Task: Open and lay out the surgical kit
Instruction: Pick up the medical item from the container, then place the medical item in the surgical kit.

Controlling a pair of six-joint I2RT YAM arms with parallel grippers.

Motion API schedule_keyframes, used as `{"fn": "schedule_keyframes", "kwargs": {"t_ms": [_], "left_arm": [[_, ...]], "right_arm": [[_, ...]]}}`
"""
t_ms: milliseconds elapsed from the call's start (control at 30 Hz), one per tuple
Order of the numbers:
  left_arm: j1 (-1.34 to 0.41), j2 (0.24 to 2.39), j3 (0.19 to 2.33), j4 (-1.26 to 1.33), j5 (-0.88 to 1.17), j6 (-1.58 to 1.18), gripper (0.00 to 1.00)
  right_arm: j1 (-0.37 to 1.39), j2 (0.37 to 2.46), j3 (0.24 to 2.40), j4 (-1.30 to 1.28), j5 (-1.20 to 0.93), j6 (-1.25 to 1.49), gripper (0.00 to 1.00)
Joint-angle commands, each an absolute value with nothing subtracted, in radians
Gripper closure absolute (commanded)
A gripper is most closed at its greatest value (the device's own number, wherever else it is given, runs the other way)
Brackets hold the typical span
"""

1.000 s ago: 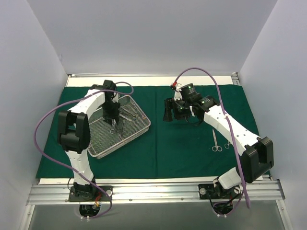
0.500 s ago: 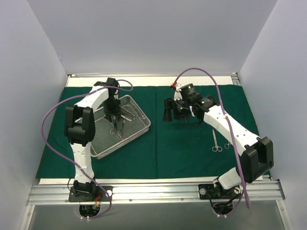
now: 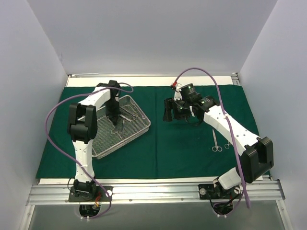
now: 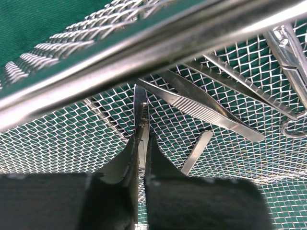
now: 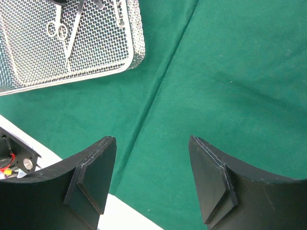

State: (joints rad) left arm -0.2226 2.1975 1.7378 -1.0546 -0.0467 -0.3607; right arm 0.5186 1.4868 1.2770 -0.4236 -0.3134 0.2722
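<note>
— Where's the kit?
— The wire-mesh tray [image 3: 103,143] sits left of centre on the dark green cloth [image 3: 192,153] that covers the bench [image 3: 144,79]. Serrated forceps [image 4: 206,112] and other steel tools lie in it.
— The left fingers [image 4: 120,167]?
— Down inside the tray, pinched almost together on a slim steel instrument [image 4: 140,110].
— And the right fingers [image 5: 93,177]?
— Spread wide, gripping nothing, above bare cloth at upper centre of the overhead view. Scissors [image 3: 217,142] lie on the cloth toward the right.
</note>
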Motion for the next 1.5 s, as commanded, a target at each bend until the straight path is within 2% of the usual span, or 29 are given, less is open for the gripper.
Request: {"fn": "schedule_keyframes", "kwargs": {"t_ms": [0,333,467,567,600,833,1000,1133,1467], "left_arm": [[-0.215,2.24,1.706,-1.022,-0.032,-0.361,0.97],[-0.204,1.942,1.749,-1.209,0.047,-0.298,0.98],[-0.206,1.818,1.744,-1.221,0.216,-0.264,0.98],[-0.222,1.697,1.647,-1.094,0.49,-0.311,0.98],[-0.232,1.636,1.616,-0.99,0.62,-0.334,0.98],[-0.321,1.45,1.419,-0.614,0.872,-0.564,0.98],[-0.342,1.37,1.304,-0.369,0.928,-0.713,0.98],[-0.354,1.367,1.259,-0.296,0.948,-0.767,0.98],[-0.376,1.402,1.25,-0.16,0.971,-0.862,0.98]], "right_arm": [[0.518,1.489,1.293,-0.442,-0.281,0.264,0.38],[0.509,1.549,1.414,-0.503,-0.391,0.223,0.38],[0.505,1.578,1.476,-0.503,-0.545,0.192,0.39],[0.494,1.591,1.491,-0.428,-0.671,0.233,0.43],[0.491,1.586,1.48,-0.325,-0.76,0.297,0.44],[0.489,1.557,1.347,0.182,-0.903,0.667,0.44],[0.46,1.555,1.293,0.359,-0.953,0.828,0.46],[0.46,1.531,1.25,0.46,-0.962,0.887,0.48],[0.459,1.534,1.232,0.475,-0.996,0.899,0.49]]}}
